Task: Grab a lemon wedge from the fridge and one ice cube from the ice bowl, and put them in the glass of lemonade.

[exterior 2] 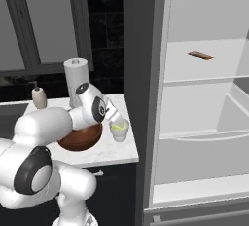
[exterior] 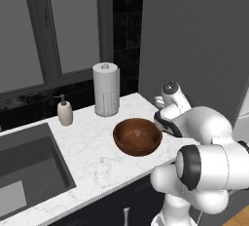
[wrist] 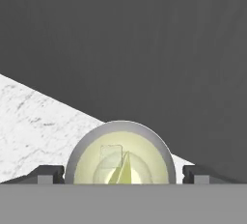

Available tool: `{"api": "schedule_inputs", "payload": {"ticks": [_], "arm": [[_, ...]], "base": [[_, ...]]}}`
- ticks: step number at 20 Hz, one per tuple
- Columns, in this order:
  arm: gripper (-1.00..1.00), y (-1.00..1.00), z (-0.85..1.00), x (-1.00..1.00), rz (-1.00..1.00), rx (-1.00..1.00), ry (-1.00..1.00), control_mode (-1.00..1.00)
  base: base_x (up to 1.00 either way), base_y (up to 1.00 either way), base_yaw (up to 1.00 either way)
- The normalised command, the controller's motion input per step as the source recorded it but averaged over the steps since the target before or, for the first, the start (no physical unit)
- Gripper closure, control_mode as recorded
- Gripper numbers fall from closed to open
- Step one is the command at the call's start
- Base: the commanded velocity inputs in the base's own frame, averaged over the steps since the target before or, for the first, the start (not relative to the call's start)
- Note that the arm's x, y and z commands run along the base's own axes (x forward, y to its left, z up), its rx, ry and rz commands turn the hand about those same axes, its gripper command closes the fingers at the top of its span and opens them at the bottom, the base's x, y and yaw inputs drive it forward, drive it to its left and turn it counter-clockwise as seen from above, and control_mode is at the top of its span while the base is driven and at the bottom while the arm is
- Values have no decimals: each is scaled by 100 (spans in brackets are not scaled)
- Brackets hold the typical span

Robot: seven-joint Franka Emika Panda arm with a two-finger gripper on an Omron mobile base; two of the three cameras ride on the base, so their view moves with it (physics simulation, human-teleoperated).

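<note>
The glass of lemonade point(wrist: 120, 136) stands close under my gripper point(wrist: 123, 174), near the counter's right end beside the fridge point(exterior 2: 204, 98). Its fingers point(wrist: 48, 174) are spread wide on either side of the rim, open and holding nothing. A yellow-green lemon wedge point(wrist: 126, 170) and a translucent ice cube point(wrist: 110, 153) sit in the pale yellow liquid. In the right base view the gripper point(exterior 2: 117, 121) hangs just over the glass point(exterior 2: 119, 131). The reddish-brown ice bowl point(exterior: 137, 136) point(exterior 2: 80, 140) rests just left of the glass. The fridge door is open, showing white shelves.
A thin reddish-brown item point(exterior 2: 200, 55) lies on the upper fridge shelf. A paper-towel roll point(exterior: 106, 88) and a soap dispenser point(exterior: 65, 112) stand at the back of the marble counter point(exterior: 92, 157). The sink point(exterior: 24, 166) is on the left.
</note>
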Motion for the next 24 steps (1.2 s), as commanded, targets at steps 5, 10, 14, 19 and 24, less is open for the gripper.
{"api": "schedule_inputs", "payload": {"ticks": [5, 10, 14, 19, 24], "arm": [[-100, 20, 8, -43, 0, 0, -3, -100], [-100, 25, 15, -35, 7, 0, -5, -100], [-100, 32, 38, -34, 15, 0, -2, -100], [-100, 17, 68, -19, 27, 5, 2, -100], [-100, 0, 64, -48, 44, 9, 16, -100]], "base": [[0, 0, 0], [0, 0, 0], [0, 0, 0], [0, 0, 0], [0, 0, 0]]}}
